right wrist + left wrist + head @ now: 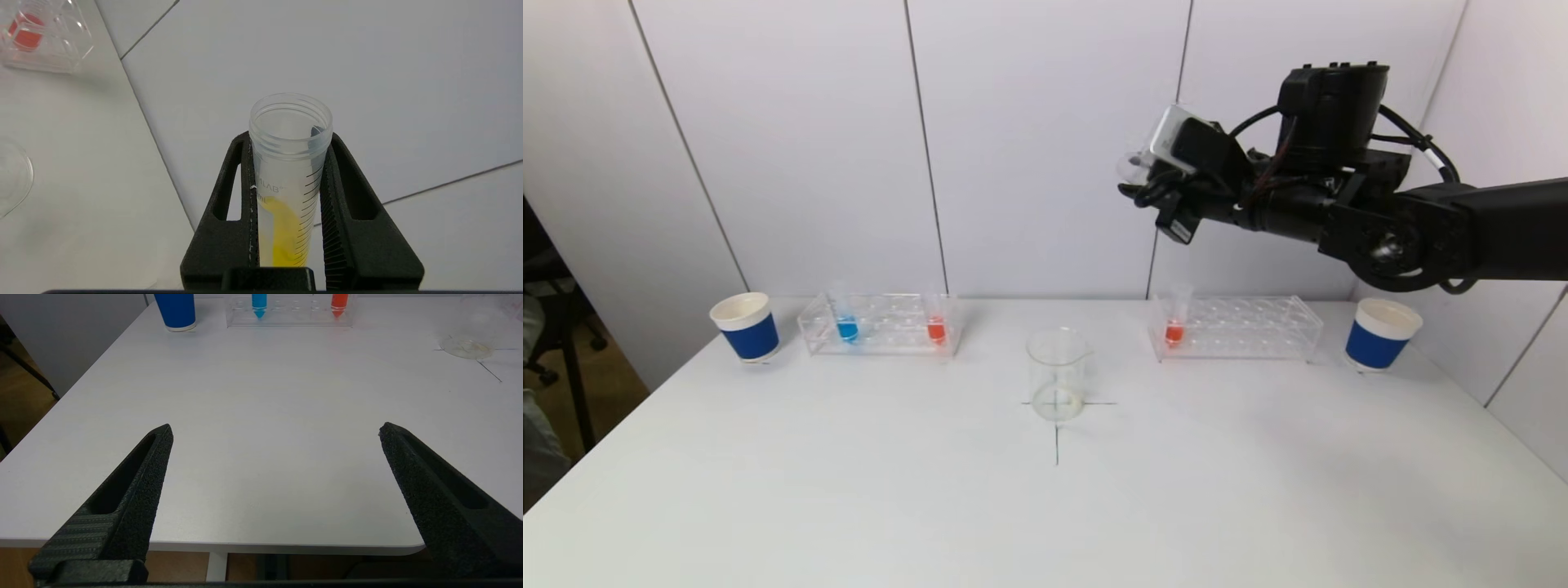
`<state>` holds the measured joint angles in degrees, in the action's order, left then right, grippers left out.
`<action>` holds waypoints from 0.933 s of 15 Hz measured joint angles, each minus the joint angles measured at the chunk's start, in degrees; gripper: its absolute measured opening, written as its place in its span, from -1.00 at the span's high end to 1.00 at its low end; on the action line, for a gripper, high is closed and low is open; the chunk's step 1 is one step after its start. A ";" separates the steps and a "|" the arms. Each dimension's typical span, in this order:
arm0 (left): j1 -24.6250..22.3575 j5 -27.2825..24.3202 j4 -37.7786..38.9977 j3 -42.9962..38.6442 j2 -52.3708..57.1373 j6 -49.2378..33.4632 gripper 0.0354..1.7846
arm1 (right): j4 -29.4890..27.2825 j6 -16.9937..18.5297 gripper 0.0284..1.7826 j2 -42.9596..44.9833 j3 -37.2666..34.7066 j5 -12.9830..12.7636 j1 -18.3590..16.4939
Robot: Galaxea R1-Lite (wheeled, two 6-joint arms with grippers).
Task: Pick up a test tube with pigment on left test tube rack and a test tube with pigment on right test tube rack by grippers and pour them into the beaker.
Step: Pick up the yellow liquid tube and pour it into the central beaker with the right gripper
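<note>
Yellow-pigment tube (288, 179) is clamped in the right end effector (288, 196), upper right; next, probably tipping over the beaker (1058, 374).

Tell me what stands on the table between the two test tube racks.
Only the glass beaker, between the left rack and right rack, seen in the head view.

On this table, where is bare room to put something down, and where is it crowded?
The near half of the table, in front of the beaker, is bare. Narrower gaps lie between the beaker and each rack. The back edge is crowded: left cup, left rack, right rack, right cup.
</note>
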<state>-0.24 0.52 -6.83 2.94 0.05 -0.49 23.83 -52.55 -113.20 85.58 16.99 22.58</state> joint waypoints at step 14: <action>0.00 -0.01 -0.02 0.01 0.00 -0.02 -0.98 | 9.90 -12.93 0.48 -4.68 -4.96 9.46 1.65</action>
<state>-0.24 0.51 -6.85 2.95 0.05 -0.51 33.73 -65.49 -117.88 80.62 26.45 24.22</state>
